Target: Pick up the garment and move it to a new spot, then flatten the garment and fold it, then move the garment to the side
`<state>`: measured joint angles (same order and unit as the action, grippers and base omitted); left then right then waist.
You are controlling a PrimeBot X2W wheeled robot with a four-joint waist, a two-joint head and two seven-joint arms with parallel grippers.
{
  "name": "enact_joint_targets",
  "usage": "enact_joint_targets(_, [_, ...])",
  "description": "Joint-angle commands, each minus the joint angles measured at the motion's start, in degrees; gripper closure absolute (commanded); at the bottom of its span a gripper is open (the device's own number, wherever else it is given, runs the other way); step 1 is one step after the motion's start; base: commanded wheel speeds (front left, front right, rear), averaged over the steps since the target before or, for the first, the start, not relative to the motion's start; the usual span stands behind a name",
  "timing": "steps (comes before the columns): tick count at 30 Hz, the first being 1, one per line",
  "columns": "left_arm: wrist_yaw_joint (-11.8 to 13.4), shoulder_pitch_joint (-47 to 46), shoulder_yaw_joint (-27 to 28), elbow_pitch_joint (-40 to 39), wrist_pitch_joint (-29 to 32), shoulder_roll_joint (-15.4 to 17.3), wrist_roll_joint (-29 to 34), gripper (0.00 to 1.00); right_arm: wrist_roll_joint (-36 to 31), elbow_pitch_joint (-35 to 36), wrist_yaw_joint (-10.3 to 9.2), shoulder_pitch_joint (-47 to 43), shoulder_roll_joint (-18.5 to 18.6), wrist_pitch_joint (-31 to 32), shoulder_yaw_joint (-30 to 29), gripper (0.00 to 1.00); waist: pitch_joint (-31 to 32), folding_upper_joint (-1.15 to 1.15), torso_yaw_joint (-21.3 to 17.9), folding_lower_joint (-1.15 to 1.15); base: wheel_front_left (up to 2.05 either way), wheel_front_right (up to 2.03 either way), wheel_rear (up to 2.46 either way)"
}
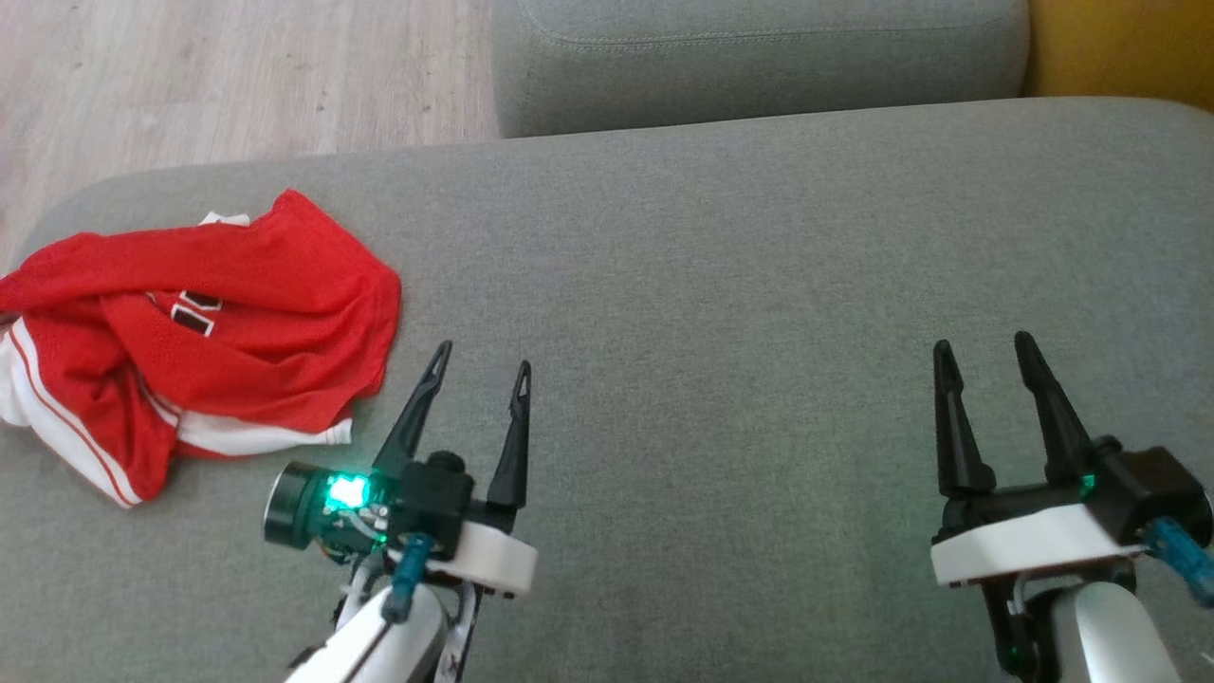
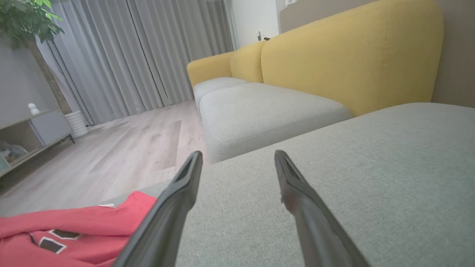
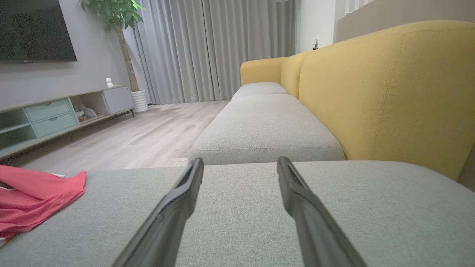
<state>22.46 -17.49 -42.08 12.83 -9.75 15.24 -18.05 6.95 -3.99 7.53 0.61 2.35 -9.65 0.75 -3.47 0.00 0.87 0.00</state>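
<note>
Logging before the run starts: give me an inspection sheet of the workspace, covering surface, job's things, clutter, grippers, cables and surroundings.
Surface: grey cushion, flat.
Job's things: red jersey, crumpled at the cushion's left end, ungripped.
Clutter: nothing seen.
Grippers: left gripper open, beside the jersey, apart from it; right gripper open, over the cushion.
Cables: thin wires at the left wrist.
Surroundings: second cushion, yellow backrest, wood floor, curtains, plant.

Soft, even daylight reaches us from the grey curtains (image 3: 207, 48), leaving only faint shadows on the sofa cushion (image 1: 721, 313). Our head view is grainy and slightly soft; in our wrist views the near fingers (image 2: 163, 222) blur and edges bow.
</note>
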Motion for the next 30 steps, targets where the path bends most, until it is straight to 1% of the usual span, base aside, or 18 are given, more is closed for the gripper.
enact_joint_targets(1, [1.21,-3.9,0.16,-1.32,-0.9,1.48,2.09,0.0,-2.66,2.57,-0.03,2.7,0.45,-0.98,1.31,0.0,-0.02,0.0,0.12,0.0,0.0,0.0,0.0])
enact_joint_targets(4, [2.34,-4.63,-1.57,-0.79,-1.4,1.91,3.59,0.0,-5.49,2.75,-0.03,2.68,0.46,-1.48,1.64,0.0,-0.06,0.0,0.29,0.0,0.0,0.0,0.0])
enact_joint_targets(8, [3.71,-4.59,-1.88,-1.49,-2.07,1.64,3.01,0.0,-8.33,3.31,-0.04,2.77,0.47,-2.16,2.12,0.0,-0.18,0.0,0.4,0.0,0.0,0.0,0.0])
enact_joint_targets(11, [3.96,-3.23,0.57,-3.75,-2.58,0.85,0.19,0.0,-7.79,3.86,-0.04,2.74,0.48,-2.66,2.09,0.0,-0.33,0.0,0.46,0.0,0.0,0.0,0.0])
enact_joint_targets(12, [3.96,-3.23,0.57,-3.75,-2.58,0.85,0.19,0.0,-7.79,3.86,-0.04,2.74,0.48,-2.66,2.09,0.0,-0.33,0.0,0.46,0.0,0.0,0.0,0.0])
enact_joint_targets(15, [2.94,-0.89,4.45,-5.71,-3.08,-0.3,-2.53,0.0,-5.67,3.86,-0.04,2.22,0.49,-3.17,1.58,0.0,-0.33,0.0,0.54,0.0,0.0,0.0,0.0])
enact_joint_targets(16, [2.27,0.01,5.98,-6.2,-3.25,-0.81,-3.22,0.0,-5.06,3.77,-0.04,1.98,0.49,-3.34,1.49,0.0,-0.29,0.0,0.58,0.0,0.0,0.0,0.0])
enact_joint_targets(18, [0.09,1.7,8.57,-6.71,-3.59,-1.76,-3.86,0.0,-3.87,3.33,-0.04,1.49,0.5,-3.68,1.38,0.0,-0.17,0.0,0.63,0.0,0.0,0.0,0.0])
enact_joint_targets(21, [-4.05,4.25,12.39,-6.48,-4.09,-3.93,-4.52,0.0,-3.39,2.2,-0.04,0.71,0.51,-4.18,1.31,0.0,0.08,0.0,0.76,0.0,0.0,0.0,0.0])
enact_joint_targets(24, [-8.28,6.29,15.2,-4.64,-4.6,-5.85,-3.5,0.0,-3.43,0.6,-0.04,0.14,0.52,-4.69,1.65,0.0,0.42,0.0,0.93,0.0,0.0,0.0,0.0])
enact_joint_targets(26, [-10.11,7.22,16.66,-2.7,-4.93,-7.05,-2.15,0.0,-3.58,-0.45,-0.04,-0.15,0.52,-5.03,1.85,0.0,0.62,0.0,1.03,0.0,0.0,0.0,0.0])
enact_joint_targets(28, [-11.35,7.67,18.09,-0.77,-5.25,-8.06,-0.66,0.0,-4.34,-1.23,-0.04,-0.23,0.53,-5.35,2.02,0.0,0.7,0.0,1.12,0.0,0.0,0.0,0.0])
enact_joint_targets(29, [-12.77,7.73,19.5,0.55,-5.25,-8.92,0.17,0.0,-3.87,-1.96,-0.04,-0.15,0.53,-5.35,2.04,0.0,0.82,0.0,1.16,0.0,0.0,0.0,0.0])
enact_joint_targets(30, [-13.41,7.75,20.1,1.03,-5.25,-9.3,0.61,0.0,-3.61,-2.22,-0.04,-0.09,0.53,-5.35,2.02,0.0,0.88,0.0,1.18,0.0,0.0,0.0,0.0])
